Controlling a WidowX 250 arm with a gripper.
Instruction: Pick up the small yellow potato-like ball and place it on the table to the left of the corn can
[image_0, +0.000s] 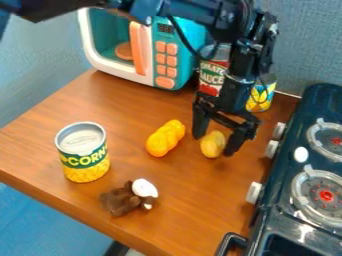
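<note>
Hand (214, 143) set wide, with a small yellow lump (212, 145) on the desk (190, 200) between its fingertips (whether they touch it, one cannot tell), long axis roughly crossing the line between them; beside, bumpy yellow toy (165, 138); beyond, corn can (84, 157).

A black WidowX robot arm (217, 16) crosses the far side of the scene from the left, bending sharply downward right of centre. A thin cable (181, 35) loops beside the slightly slanted wrist (236, 90); the two-fingered hand (214, 145) points down, its fingers (200, 122) spread apart.
</note>
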